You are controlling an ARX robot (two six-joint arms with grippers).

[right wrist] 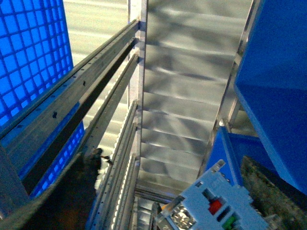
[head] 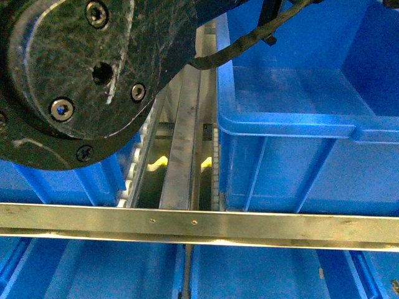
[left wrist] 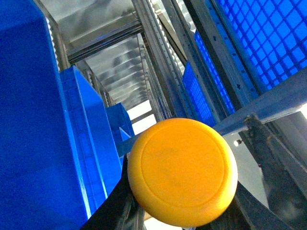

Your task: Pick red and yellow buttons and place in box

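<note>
In the left wrist view the yellow button (left wrist: 182,171) faces the camera with its round cap, and my left gripper (left wrist: 184,213) is shut on it, dark fingers (left wrist: 108,211) showing on either side. My right gripper (right wrist: 187,213) is shut on the red button (right wrist: 216,208); only its pale terminal block with a red and a green insert shows, the cap being hidden. A large bright-blue box (head: 299,121) with a thick rim stands at the right of the front view. Neither gripper appears there; a black arm joint (head: 81,75) fills its upper left.
A metal rail (head: 199,225) crosses the front view, with more blue crates (head: 262,274) below it. Steel shelf rails (right wrist: 72,96) and blue lattice crate bottoms (left wrist: 268,38) surround both wrists. A blue crate wall (left wrist: 43,124) stands close beside the left gripper.
</note>
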